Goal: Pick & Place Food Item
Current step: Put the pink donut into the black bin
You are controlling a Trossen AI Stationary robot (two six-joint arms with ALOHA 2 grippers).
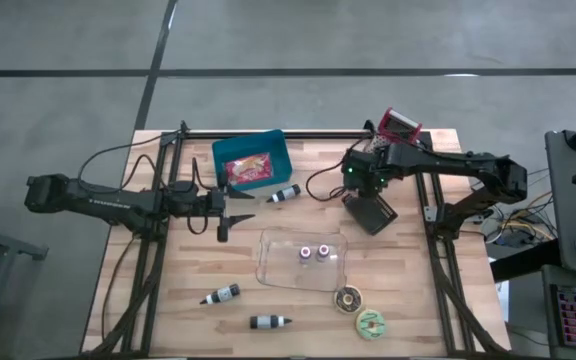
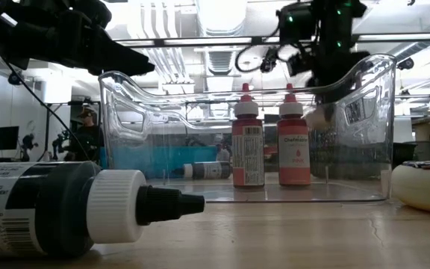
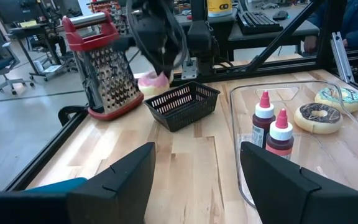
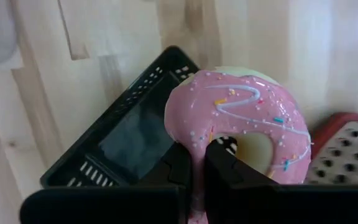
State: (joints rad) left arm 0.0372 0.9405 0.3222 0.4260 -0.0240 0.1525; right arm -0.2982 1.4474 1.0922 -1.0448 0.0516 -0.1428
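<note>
Right gripper pinches the glossy pink-iced doughnut above the black mesh basket, right of centre. Left gripper, spread, hovers over bare wooden worktop.

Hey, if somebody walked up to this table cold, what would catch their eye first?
Probably the pink frosted donut, pinched in the right hand just above the black mesh basket, beside the red-topped grater. Next, the clear bin mid-table with two red bottles standing upright in it. The left hand hangs open near the teal bin.
</note>
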